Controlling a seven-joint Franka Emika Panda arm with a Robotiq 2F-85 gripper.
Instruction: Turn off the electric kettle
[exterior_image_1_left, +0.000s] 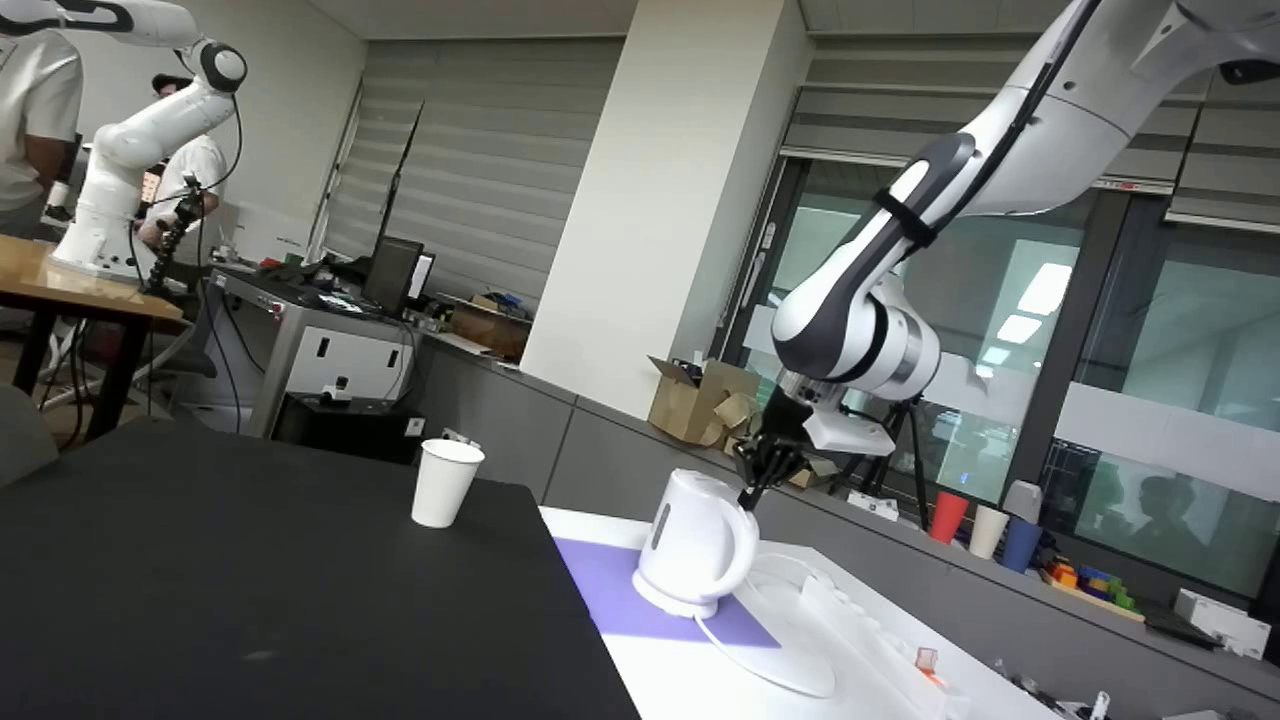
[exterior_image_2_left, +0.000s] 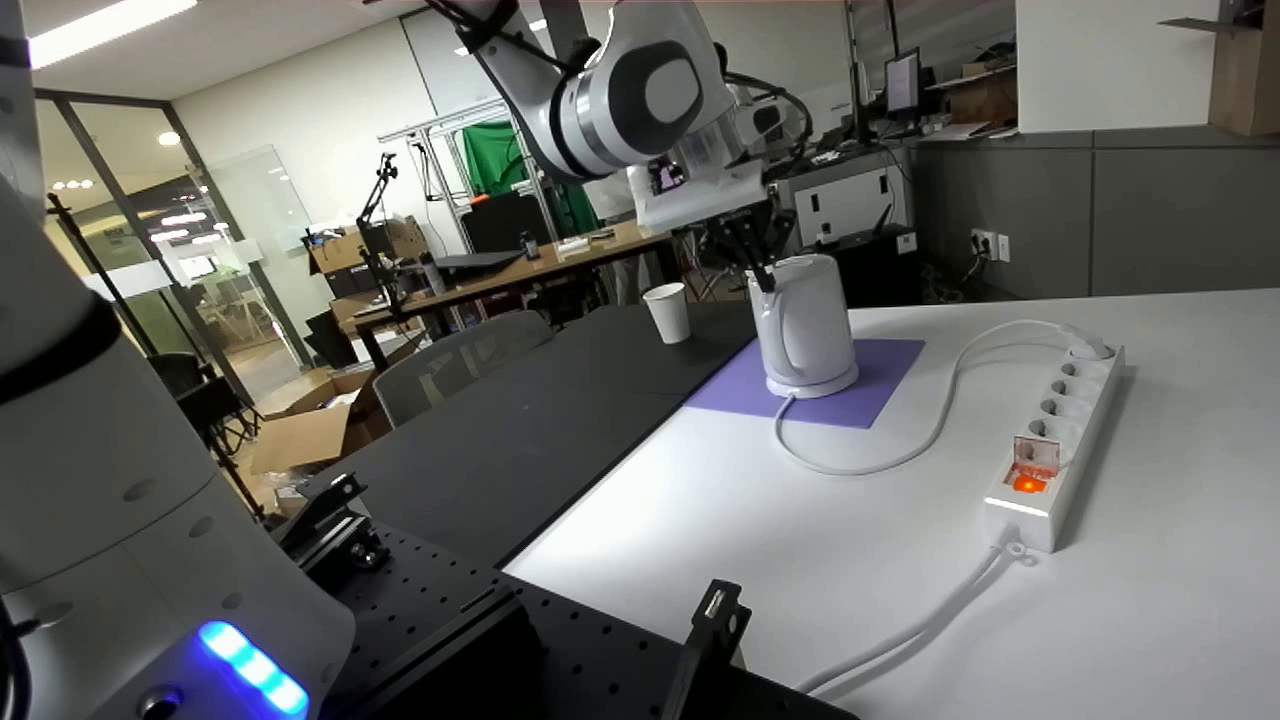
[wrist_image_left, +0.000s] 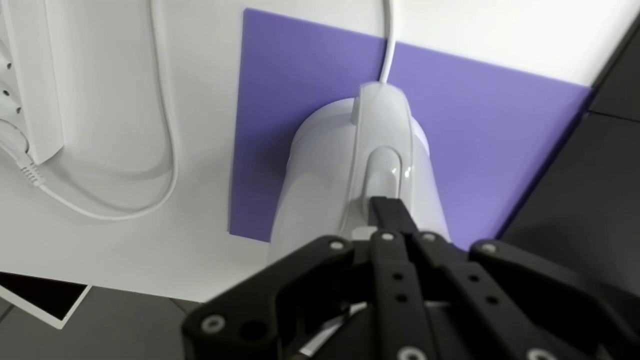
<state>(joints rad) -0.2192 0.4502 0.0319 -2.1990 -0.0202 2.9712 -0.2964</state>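
The white electric kettle stands upright on a purple mat; it shows in both exterior views (exterior_image_1_left: 690, 540) (exterior_image_2_left: 812, 330) and in the wrist view (wrist_image_left: 320, 200). Its loop handle (wrist_image_left: 385, 117) points toward the top of the wrist view. My gripper shows in both exterior views (exterior_image_1_left: 748, 497) (exterior_image_2_left: 765, 280) and in the wrist view (wrist_image_left: 393, 202). Its black fingertips are pressed together with nothing between them. They are at the top of the handle, near the kettle's rounded top, and hide that part. I cannot tell whether they touch it. The kettle's switch is not clearly visible.
The purple mat (exterior_image_2_left: 890, 370) lies on a white table (exterior_image_2_left: 1180, 480). A white cord runs from the kettle to a power strip (exterior_image_2_left: 1065, 425) with a lit orange switch (exterior_image_2_left: 1028, 484). A white paper cup (exterior_image_1_left: 445, 485) stands on the adjoining black table (exterior_image_1_left: 300, 580).
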